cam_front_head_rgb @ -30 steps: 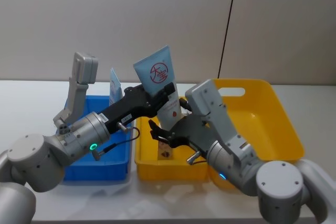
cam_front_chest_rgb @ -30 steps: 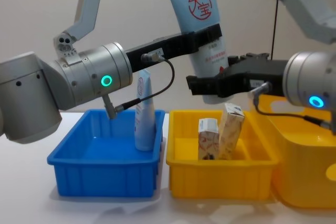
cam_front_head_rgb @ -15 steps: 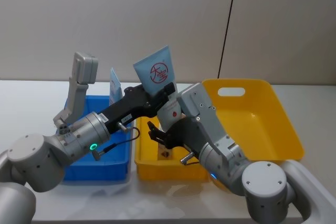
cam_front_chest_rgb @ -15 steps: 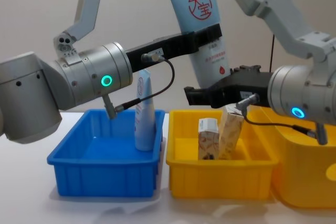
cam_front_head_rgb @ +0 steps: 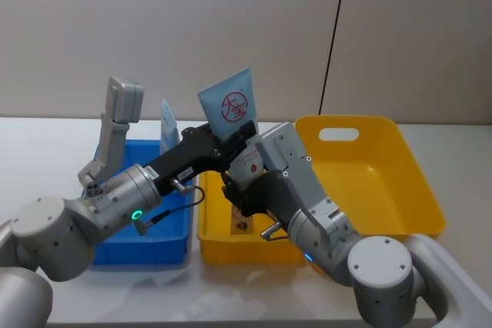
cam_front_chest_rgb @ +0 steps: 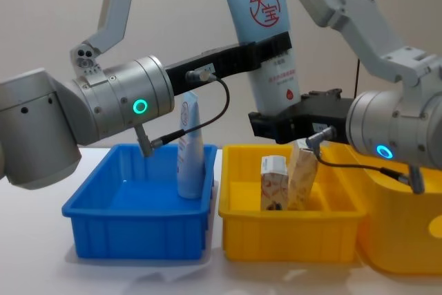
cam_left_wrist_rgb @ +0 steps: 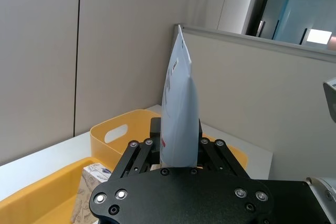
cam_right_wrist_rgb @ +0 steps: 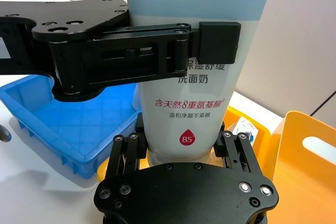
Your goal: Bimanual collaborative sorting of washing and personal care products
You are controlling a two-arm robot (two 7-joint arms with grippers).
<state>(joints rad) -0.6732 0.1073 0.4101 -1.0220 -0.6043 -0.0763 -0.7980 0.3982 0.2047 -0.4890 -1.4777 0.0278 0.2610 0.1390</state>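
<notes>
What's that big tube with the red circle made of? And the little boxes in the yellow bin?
The tall pale-blue and white squeeze tube with the red round logo looks like soft, smooth plastic: it narrows to a flat sealed edge on top. The small cream boxes with speckled orange print look like matt cardboard: flat sides, sharp folded corners.
</notes>
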